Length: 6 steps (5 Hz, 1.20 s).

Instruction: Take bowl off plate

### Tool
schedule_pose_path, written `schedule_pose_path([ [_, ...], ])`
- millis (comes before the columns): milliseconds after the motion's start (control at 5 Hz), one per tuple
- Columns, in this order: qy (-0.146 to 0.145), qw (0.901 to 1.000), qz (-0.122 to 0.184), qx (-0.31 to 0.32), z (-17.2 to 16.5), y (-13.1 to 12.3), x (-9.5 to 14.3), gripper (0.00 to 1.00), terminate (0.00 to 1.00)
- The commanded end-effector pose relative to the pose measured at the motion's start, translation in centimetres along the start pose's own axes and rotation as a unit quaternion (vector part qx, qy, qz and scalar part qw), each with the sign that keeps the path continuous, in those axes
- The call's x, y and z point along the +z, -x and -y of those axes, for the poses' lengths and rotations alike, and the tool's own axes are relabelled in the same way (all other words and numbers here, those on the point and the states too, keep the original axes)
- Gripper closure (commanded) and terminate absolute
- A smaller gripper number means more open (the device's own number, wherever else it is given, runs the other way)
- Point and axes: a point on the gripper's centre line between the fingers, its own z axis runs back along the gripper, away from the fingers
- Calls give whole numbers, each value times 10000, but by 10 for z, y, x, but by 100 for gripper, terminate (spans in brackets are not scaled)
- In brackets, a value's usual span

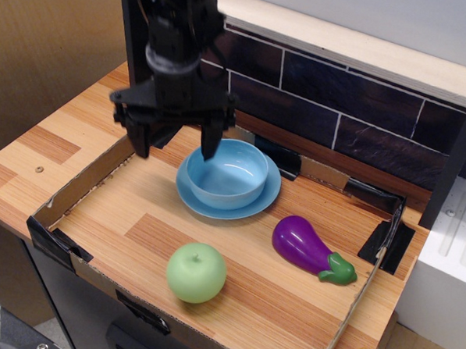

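The light blue bowl (227, 174) sits upright on the flat light blue plate (259, 202), at the back middle of the wooden tray. My black gripper (176, 146) hangs open just left of the bowl. Its right finger (209, 140) stands at the bowl's left rim, touching or nearly touching it. Its left finger (139, 141) is just inside the tray's left wall. Nothing is held between the fingers.
A green apple (196, 273) lies at the tray's front. A purple eggplant (311, 249) lies at the right. Low cardboard walls (84, 184) with black tape corners ring the tray. A dark brick-pattern back panel (354, 99) and a shelf stand behind.
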Motion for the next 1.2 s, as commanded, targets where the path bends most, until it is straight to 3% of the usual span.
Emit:
schedule_pose_path([
  [0, 91, 9998, -28, -178, 11, 2, -5, 0, 0],
  [200, 57, 9995, -93, -285, 10, 5, -10, 100, 0],
  [600, 175, 9992, -75, -342, 10, 5, -7, 100, 0],
  [800, 327, 9989, -73, -322, 9, 0, 1, 100, 0],
  [1000, 659, 9972, -57, -342, 5, -5, 20, 100, 0],
])
